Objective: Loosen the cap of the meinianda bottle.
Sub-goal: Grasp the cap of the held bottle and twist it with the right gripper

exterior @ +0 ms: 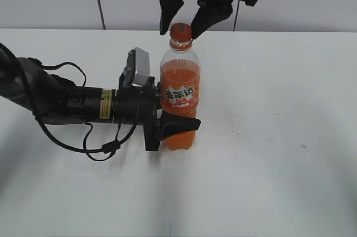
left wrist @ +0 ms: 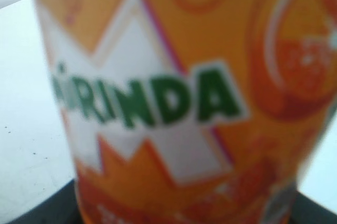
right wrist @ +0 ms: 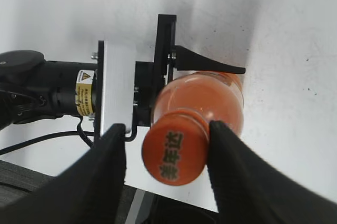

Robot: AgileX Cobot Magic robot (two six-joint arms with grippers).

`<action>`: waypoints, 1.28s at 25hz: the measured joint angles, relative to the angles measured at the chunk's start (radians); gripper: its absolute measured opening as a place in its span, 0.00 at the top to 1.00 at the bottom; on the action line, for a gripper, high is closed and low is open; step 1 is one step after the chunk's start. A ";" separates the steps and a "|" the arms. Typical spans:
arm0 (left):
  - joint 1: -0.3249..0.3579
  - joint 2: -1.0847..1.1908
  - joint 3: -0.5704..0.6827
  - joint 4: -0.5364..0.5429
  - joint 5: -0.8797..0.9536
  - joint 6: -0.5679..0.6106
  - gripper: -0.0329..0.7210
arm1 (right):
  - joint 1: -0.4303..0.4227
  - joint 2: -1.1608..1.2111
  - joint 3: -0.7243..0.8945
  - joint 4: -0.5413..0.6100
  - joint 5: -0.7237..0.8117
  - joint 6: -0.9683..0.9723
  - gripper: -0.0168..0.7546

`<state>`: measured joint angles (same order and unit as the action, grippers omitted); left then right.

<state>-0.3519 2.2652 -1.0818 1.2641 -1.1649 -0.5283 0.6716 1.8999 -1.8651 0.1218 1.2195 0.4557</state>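
Meinianda bottle (exterior: 179, 100) stands upright near table (exterior: 279, 164) centre, long axis vertical, cap (exterior: 181, 30) pointing straight up at 12 o'clock. Orange drink fills it to the shoulder. In the right wrist view the bottle (right wrist: 202, 97) is seen from above; cap (right wrist: 175, 153) top carries dark Chinese characters, too small to read for sure.

Label in the exterior view: orange band, white and green Chinese characters. Left wrist view is filled by the label (left wrist: 174, 103), blurred, green Latin letters on a white zigzag read "…RINDA", orange slice graphic at 2 o'clock.

Left gripper (exterior: 177, 125) comes in horizontally from 9 o'clock and is clamped on the lower body of the bottle; one finger (right wrist: 208, 65) runs along the bottle side. Yellow sticker on the arm, text not legible.

Right gripper (exterior: 182, 22) hangs from above at 12 o'clock, fingers straddling the cap. Right wrist view: right finger (right wrist: 231, 166) sits against the cap edge, left finger (right wrist: 105, 166) stands apart from it with a visible gap, so jaws are spread, not closed on the cap.
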 joint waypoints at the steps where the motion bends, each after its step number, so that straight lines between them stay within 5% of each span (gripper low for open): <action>1: 0.000 0.000 0.000 0.000 0.000 0.000 0.42 | 0.000 0.000 0.006 0.000 0.000 -0.002 0.49; 18: 0.000 0.000 0.000 0.000 0.000 0.000 0.42 | 0.000 0.000 0.021 -0.001 0.000 -0.080 0.62; 32: 0.001 0.000 0.000 0.003 -0.001 -0.003 0.42 | 0.000 0.000 0.021 -0.001 0.002 -0.951 0.62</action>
<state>-0.3509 2.2652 -1.0818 1.2668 -1.1658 -0.5316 0.6716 1.8999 -1.8439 0.1209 1.2217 -0.4952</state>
